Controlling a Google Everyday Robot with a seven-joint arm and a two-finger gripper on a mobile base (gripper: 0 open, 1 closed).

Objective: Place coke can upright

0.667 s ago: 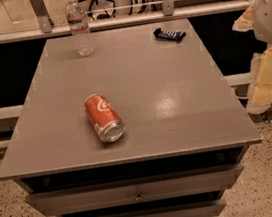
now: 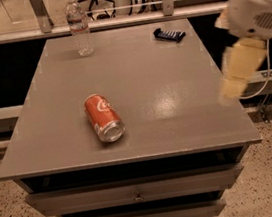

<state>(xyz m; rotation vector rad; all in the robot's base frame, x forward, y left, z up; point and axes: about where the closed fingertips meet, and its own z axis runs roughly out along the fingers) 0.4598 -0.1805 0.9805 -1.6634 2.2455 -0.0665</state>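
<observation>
The coke can (image 2: 104, 117) lies on its side on the grey table top (image 2: 160, 66), left of centre and near the front, with its silver end facing the front edge. My gripper (image 2: 232, 86) hangs from the cream arm (image 2: 255, 8) at the right edge of the table, well to the right of the can and not touching it. It holds nothing that I can see.
A clear plastic water bottle (image 2: 79, 26) stands upright at the back left of the table. A small dark packet (image 2: 169, 34) lies at the back right. Drawers (image 2: 138, 193) sit below the front edge. A railing and chairs are behind the table.
The arm has swung left, bringing the gripper from beside the table to over its right edge. The can, bottle and packet have not moved.
</observation>
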